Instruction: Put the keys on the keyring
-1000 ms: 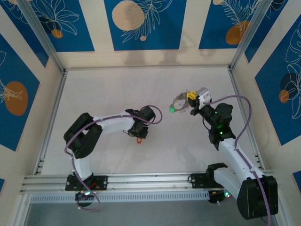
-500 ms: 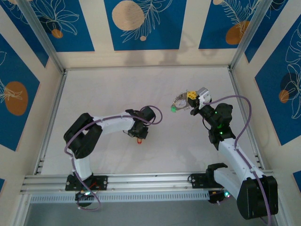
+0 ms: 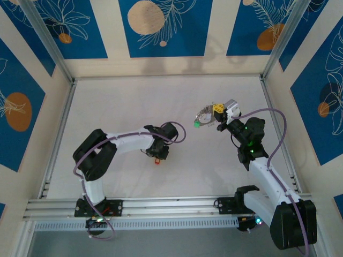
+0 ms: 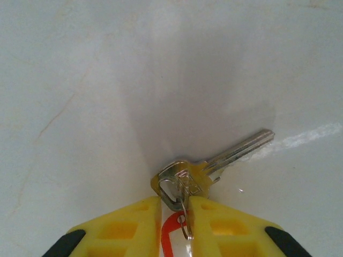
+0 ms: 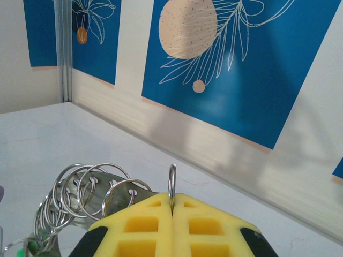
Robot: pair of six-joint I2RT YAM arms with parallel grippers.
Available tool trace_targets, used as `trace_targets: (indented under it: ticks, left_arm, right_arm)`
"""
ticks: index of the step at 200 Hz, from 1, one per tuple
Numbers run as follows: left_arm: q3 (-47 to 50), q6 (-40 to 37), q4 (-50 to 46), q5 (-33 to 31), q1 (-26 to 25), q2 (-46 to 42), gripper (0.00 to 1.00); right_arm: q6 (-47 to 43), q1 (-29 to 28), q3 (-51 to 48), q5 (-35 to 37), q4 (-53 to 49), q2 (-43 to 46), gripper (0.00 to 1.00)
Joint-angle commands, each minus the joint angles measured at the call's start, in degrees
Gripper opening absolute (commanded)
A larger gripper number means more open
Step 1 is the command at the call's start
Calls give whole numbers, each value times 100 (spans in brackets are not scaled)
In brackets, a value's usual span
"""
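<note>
key (image 4: 236, 152) shifted; tag (image 4: 171, 239), keyring (image 3: 203, 114) partly hidden

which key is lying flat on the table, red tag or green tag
The red-tagged key lies flat on the table, its tag between the left gripper's fingers; the green-tagged one hangs off the keyring held by the right gripper.

light: bright, diffuse | shadows: soft | glare: streak on table (image 4: 308, 135)
</note>
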State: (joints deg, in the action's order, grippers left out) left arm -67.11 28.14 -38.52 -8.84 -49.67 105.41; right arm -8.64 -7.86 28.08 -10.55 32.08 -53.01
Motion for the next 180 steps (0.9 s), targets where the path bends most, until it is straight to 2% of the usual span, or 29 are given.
trace_targets:
  ticks: [1,76,94,137,180]
  left_arm:
    - [-69,8,-262,-187,-77,-178,19]
    - [-113,-2,-381,-302,-128,-279,14]
    - [-138,-36,-419,-337,-133,-318,5]
    - [-136,-72,-387,-217,-134,-224,16]
    - [-126,-72,-335,-197,-135,-152,16]
  right_arm:
    - [-11,22,181,-2,273,142,0]
    - [-3,28,179,-8,269,142,0]
    - [-10,29,179,-9,258,140,0]
    - [-1,31,180,-1,255,132,0]
    - [-6,47,185,-9,238,131,0]
